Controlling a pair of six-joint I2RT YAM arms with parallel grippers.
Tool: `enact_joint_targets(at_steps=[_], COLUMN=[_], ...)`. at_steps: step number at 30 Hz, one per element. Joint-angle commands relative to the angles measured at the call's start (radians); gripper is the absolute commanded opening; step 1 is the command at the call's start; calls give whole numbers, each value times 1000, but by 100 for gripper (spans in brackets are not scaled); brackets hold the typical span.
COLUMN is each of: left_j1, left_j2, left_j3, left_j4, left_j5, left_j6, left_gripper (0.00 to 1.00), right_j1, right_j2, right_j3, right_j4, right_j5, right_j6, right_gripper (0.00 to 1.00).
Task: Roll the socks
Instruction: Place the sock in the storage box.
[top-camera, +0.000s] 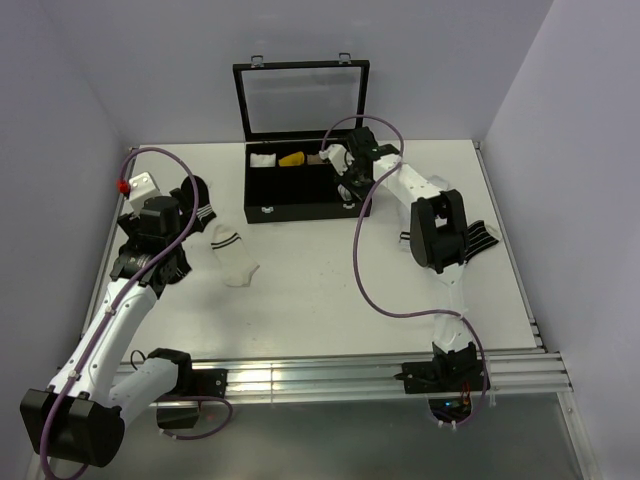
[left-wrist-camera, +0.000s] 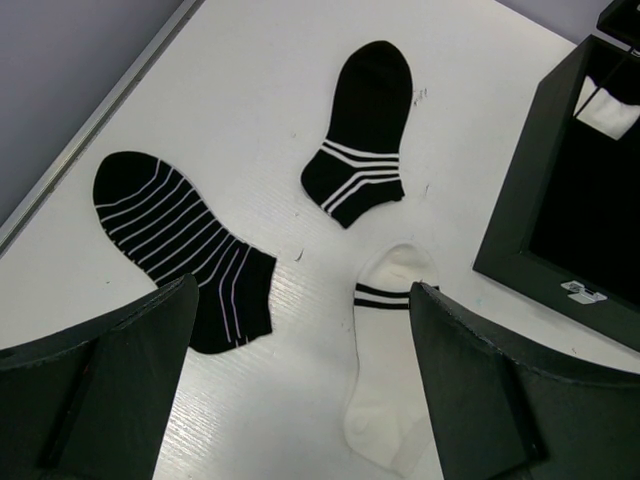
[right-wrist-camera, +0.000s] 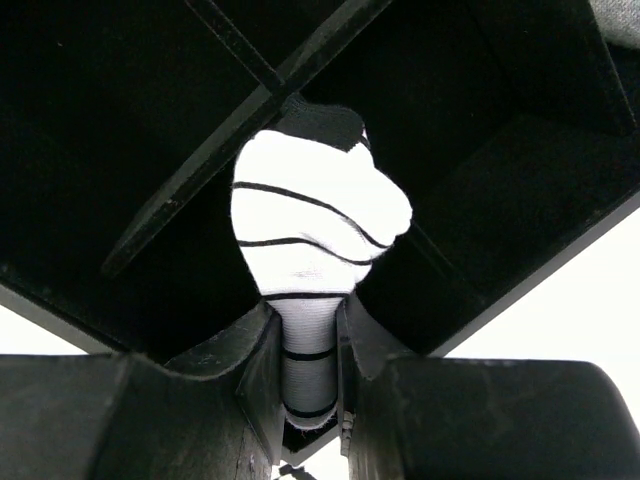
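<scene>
Over black divided box, right end effector gripping rolled white black-lined sock, grip showing only in wrist view, left end effector gaping above black striped socks, cream banded sock.

One black box, upper middle of the top view. Four rolled bundles: white bundle, yellow bundle, tan bundle, black-lined white bundle. Four flat socks on the bench: one cream sock, three black striped socks. Two tools: left tool, right tool
</scene>
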Motion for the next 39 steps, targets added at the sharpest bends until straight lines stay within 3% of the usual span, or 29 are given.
enact_joint_targets(at_steps=[1,13,26,39], left_j1=[6,6,6,8], left_j2=[-22,-60,-94,-98], left_j3=[-4,-9,-14,-14], left_j4=[39,40,38,38], left_j5=[16,39,42,44], left_j6=[16,10,7,7], left_gripper=[91,91,91,91], right_j1=[14,-1,0,2], right_j2=[44,-42,-120,-151], right_j3=[-46,-112,-100,-67], right_j4=[24,16,-18,-45], right_j5=[-106,-114,-85,-42], right_j6=[67,112,113,141], right_gripper=[7,41,46,59])
